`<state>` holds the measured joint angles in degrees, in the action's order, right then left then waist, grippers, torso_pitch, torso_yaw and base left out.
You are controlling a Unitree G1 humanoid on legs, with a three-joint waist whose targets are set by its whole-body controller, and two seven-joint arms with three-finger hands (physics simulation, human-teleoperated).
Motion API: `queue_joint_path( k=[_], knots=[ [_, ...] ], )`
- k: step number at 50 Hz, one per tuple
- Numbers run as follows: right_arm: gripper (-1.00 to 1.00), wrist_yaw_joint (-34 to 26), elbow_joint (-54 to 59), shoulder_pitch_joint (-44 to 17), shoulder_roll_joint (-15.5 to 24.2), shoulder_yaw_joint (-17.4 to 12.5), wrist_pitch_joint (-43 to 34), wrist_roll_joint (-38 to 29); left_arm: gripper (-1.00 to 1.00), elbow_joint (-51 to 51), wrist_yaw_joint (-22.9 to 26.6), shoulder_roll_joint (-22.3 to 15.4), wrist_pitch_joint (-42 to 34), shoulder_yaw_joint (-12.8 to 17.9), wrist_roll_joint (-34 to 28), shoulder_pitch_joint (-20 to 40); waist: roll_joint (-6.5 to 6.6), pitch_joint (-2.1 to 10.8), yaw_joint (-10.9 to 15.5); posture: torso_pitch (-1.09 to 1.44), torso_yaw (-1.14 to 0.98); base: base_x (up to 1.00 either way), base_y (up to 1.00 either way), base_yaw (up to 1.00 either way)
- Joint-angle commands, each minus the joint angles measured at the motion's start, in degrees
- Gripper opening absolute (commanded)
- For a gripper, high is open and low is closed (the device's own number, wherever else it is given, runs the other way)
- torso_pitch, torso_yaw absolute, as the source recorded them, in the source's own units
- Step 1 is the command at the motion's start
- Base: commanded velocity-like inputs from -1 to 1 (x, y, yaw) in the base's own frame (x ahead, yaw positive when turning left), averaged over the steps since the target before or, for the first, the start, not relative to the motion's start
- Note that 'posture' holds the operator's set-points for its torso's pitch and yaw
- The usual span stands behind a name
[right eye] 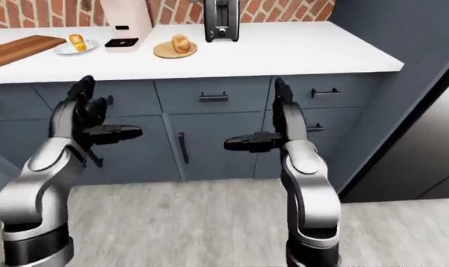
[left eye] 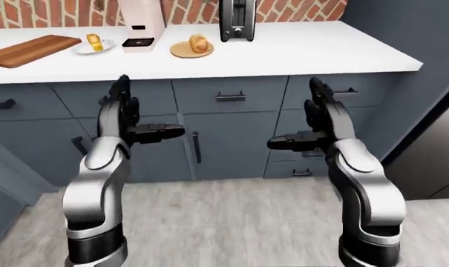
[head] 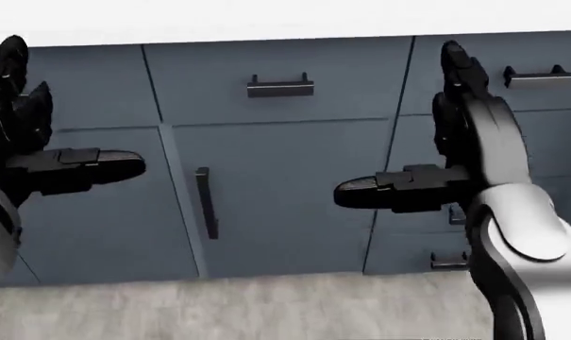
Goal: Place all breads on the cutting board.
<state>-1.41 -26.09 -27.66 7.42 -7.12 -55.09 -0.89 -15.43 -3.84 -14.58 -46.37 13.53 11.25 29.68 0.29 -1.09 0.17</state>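
Nothing placed yet, as far as can be judged. The cutting board [left eye: 33, 50] lies bare at the far left of the white counter [left eye: 298, 50]. Two breads are visible, both off the board: a small one on a white plate [left eye: 94, 42] just right of the board, and a rounder bread on a wooden plate [left eye: 197, 44] further right, past the pale coffee machine [left eye: 141, 22]. A dark toaster [left eye: 236, 19] stands to the right of that, against the brick wall. Both breads remain to be moved; whether there are more outside the frame cannot be told.

Left hand [left eye: 127, 117] and right hand [left eye: 313, 125] are raised before the blue-grey cabinet fronts [left eye: 231, 139], fingers spread wide, thumbs pointing inward toward each other, nothing held. Both sit well below the counter top and well apart from the breads. The robot stands back on the grey floor [left eye: 224, 222]; my judgement is it needs to step closer and to the left before any reach.

View differences: the eye views show counter, board, breads and appliances. The head view looks lower, showing cabinet fronts, black handles [head: 280, 86], the white counter's edge, the floor and the hands large in frame; no task item appears there.
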Motion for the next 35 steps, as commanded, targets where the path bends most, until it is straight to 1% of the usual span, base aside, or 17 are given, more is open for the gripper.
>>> queue_joint_path(
  k=[1,5,6,8,10,12,14,15,16,18,24,27,29,30,31,32,35],
  knots=[
    [1.00,0.2,-2.4,-5.9,1.8,-0.2,-4.3,1.1,1.00,-1.3,-1.0,-2.6,-2.9,1.3,1.6,5.2,0.03,1.45,0.1,0.00,0.00,0.00,0.00,0.00],
    [1.00,-0.5,-2.7,-14.5,5.5,-1.5,-10.7,2.2,1.00,1.0,-2.0,-5.0,-4.4,1.6,3.0,10.1,0.20,0.95,-0.1,0.00,0.00,0.01,0.00,0.00],
    [1.00,-0.6,-2.6,-15.5,6.0,-2.1,-11.5,2.7,1.00,1.9,-2.2,-5.3,-4.2,1.7,3.4,10.7,0.49,1.89,-0.2,0.00,0.00,0.11,0.09,0.00],
    [1.00,-1.1,-2.5,-17.0,7.6,-2.4,-12.6,3.2,1.00,2.9,-2.2,-6.6,-4.7,1.6,3.9,12.7,0.18,-0.11,-0.2,0.00,0.00,0.28,0.16,0.00],
    [1.00,-1.4,-2.2,-19.4,8.8,-3.0,-14.4,3.7,1.00,3.8,-2.2,-7.6,-4.8,1.5,4.0,13.9,0.63,-0.79,-0.5,0.00,0.00,0.30,0.17,0.00],
    [1.00,-1.4,-1.8,-21.6,9.6,-3.1,-15.8,4.3,1.00,3.8,-2.5,-8.2,-5.7,1.6,4.5,15.2,2.00,-0.83,-0.7,0.00,0.00,0.30,0.19,0.00],
    [1.00,-1.5,-1.9,-22.7,10.3,-3.1,-16.7,4.6,1.00,3.6,-2.8,-8.4,-6.1,1.5,4.8,15.5,4.63,-0.72,-0.9,0.00,0.00,0.30,0.19,0.00],
    [1.00,-1.6,-2.0,-22.7,10.5,-3.2,-16.8,4.8,1.00,3.5,-2.9,-8.5,-6.3,1.4,4.9,15.5,3.69,-0.68,-0.9,0.00,0.00,0.30,0.20,0.00],
    [1.00,-1.5,-2.1,-22.6,10.5,-3.2,-16.8,4.8,1.00,3.4,-2.9,-8.5,-6.4,1.4,5.0,15.6,3.98,-1.19,-1.4,0.00,0.00,0.30,0.21,0.00],
    [1.00,-1.4,-2.1,-22.2,10.5,-3.2,-16.6,4.9,1.00,3.7,-3.0,-8.4,-6.2,1.2,4.9,15.5,3.71,-0.89,-1.2,0.00,0.00,0.30,0.20,0.00],
    [1.00,-1.1,-2.3,-21.7,10.2,-2.5,-16.6,4.9,1.00,3.1,-2.9,-8.4,-6.4,1.5,5.1,14.5,0.99,-0.66,-0.6,0.00,0.00,0.30,0.23,0.00],
    [1.00,-1.2,-2.5,-21.5,10.0,-2.1,-16.7,4.7,1.00,3.0,-2.9,-8.4,-6.4,1.6,5.3,14.3,-1.27,-0.55,0.0,0.00,0.00,0.31,0.23,0.00],
    [1.00,-1.3,-2.6,-21.4,10.0,-1.9,-16.7,4.5,1.00,2.6,-3.0,-8.4,-6.3,1.7,5.4,13.7,-4.19,0.30,0.4,0.00,0.00,0.30,0.23,0.00],
    [1.00,-1.5,-2.5,-21.2,10.0,-1.9,-16.5,4.4,1.00,2.5,-3.0,-8.3,-6.3,1.7,5.4,13.4,-1.73,-0.29,-0.2,0.00,0.00,0.31,0.20,0.00],
    [1.00,-1.5,-2.5,-21.1,9.9,-1.9,-16.4,4.3,1.00,2.3,-3.0,-8.3,-6.5,1.7,5.5,13.4,-3.09,-0.61,0.3,0.00,0.00,0.29,0.20,0.00],
    [1.00,-1.6,-2.5,-21.0,9.8,-1.9,-16.4,4.3,1.00,2.1,-3.1,-8.4,-6.7,1.7,5.6,13.4,-3.26,-0.28,0.0,0.00,0.00,0.30,0.20,0.00],
    [1.00,-1.7,-2.6,-21.4,9.8,-1.8,-16.9,4.1,1.00,1.9,-3.0,-8.4,-6.8,1.8,5.6,13.2,-2.47,-0.06,-0.2,0.00,0.00,0.31,0.20,0.00]
  ],
)
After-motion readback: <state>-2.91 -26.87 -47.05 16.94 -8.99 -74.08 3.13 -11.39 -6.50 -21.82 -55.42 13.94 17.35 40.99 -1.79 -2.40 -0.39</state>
